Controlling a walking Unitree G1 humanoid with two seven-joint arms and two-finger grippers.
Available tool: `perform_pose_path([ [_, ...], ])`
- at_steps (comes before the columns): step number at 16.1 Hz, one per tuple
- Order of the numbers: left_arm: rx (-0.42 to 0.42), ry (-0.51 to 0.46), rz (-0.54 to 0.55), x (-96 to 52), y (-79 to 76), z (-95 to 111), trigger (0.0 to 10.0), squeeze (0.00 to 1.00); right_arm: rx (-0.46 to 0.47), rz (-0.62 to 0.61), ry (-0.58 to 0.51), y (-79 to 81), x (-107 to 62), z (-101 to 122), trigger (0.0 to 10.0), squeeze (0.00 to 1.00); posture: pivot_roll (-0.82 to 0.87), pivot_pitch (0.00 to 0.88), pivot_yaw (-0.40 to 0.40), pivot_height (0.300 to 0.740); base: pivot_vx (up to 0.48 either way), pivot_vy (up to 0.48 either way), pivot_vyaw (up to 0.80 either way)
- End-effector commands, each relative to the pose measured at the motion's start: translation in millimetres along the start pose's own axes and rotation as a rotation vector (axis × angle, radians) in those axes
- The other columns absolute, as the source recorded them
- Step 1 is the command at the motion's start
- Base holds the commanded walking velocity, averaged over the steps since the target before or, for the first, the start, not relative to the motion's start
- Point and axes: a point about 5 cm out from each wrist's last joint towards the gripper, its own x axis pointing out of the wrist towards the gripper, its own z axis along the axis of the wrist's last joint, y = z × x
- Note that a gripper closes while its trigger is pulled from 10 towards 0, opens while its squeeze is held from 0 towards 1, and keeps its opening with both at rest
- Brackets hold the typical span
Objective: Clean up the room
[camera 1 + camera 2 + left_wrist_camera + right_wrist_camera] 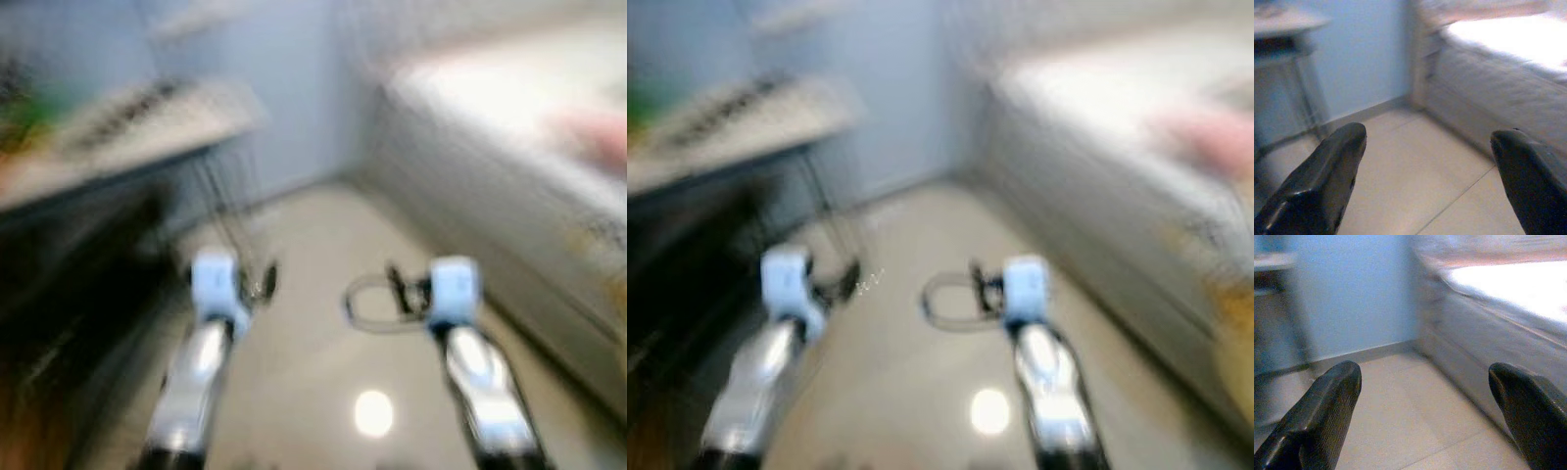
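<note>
Both head views are blurred by motion. My left gripper (263,282) and right gripper (397,286) are held out in front of me above a beige tiled floor (313,372). Each stands open with nothing between its fingers, as the left wrist view (1425,142) and right wrist view (1425,377) show. A ring-shaped cord or loop (367,304) sticks out from the left side of the right gripper. A pink item (598,137) lies on the bed at the right.
A white bed (490,166) runs along the right side. On the left stands a desk (118,137) with thin metal legs, with a keyboard-like thing on top and dark space below. A pale blue wall (284,88) closes the far end.
</note>
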Motion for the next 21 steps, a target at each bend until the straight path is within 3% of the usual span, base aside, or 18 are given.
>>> perform_pose_path([
  [1,0.001,-0.006,0.014,1.3,0.4,1,10.0,0.00,0.086,-0.102,-0.024,-9.8,1.2,4,10.0,0.00,-0.11,0.000,0.043,0.740,0.000,0.000,-0.74],
  [2,-0.049,-0.096,0.068,1.9,8.3,15,10.0,0.00,0.112,-0.164,-0.107,-17.4,1.8,16,10.0,0.00,-0.11,0.000,0.047,0.740,0.000,0.000,-0.75],
  [3,0.019,-0.190,0.041,4.4,7.9,36,10.0,0.00,0.105,-0.212,-0.145,-24.8,0.4,24,10.0,0.00,-0.12,0.000,0.050,0.740,0.000,0.000,-0.76],
  [7,0.004,-0.116,0.071,11.8,15.0,29,10.0,0.00,0.055,-0.106,-0.087,-6.3,6.5,15,10.0,0.00,-0.11,0.000,0.058,0.740,0.240,0.000,-0.38],
  [10,-0.004,-0.099,0.109,7.9,19.4,22,10.0,0.00,0.079,-0.108,-0.096,-6.8,9.2,20,10.0,0.00,-0.12,0.000,0.062,0.740,0.480,0.000,0.00],
  [11,-0.006,-0.085,0.093,7.8,17.3,18,10.0,1.00,0.113,-0.134,-0.114,-10.4,10.5,25,10.0,1.00,-0.13,0.000,0.060,0.740,0.480,0.000,0.00],
  [18,-0.001,-0.104,0.081,17.4,13.0,24,10.0,1.00,0.077,-0.123,-0.118,-13.5,11.7,26,10.0,1.00,-0.13,0.000,0.058,0.740,0.480,0.000,0.00],
  [20,0.011,-0.112,0.073,19.8,11.0,25,10.0,1.00,0.045,-0.157,-0.069,-16.5,14.2,19,10.0,1.00,-0.13,0.000,0.056,0.740,0.480,0.000,0.00],
  [21,0.008,-0.113,0.070,20.7,10.6,25,10.0,1.00,0.014,-0.163,-0.054,-18.1,15.0,17,10.0,0.91,-0.13,0.000,0.057,0.740,0.480,0.000,0.00],
])
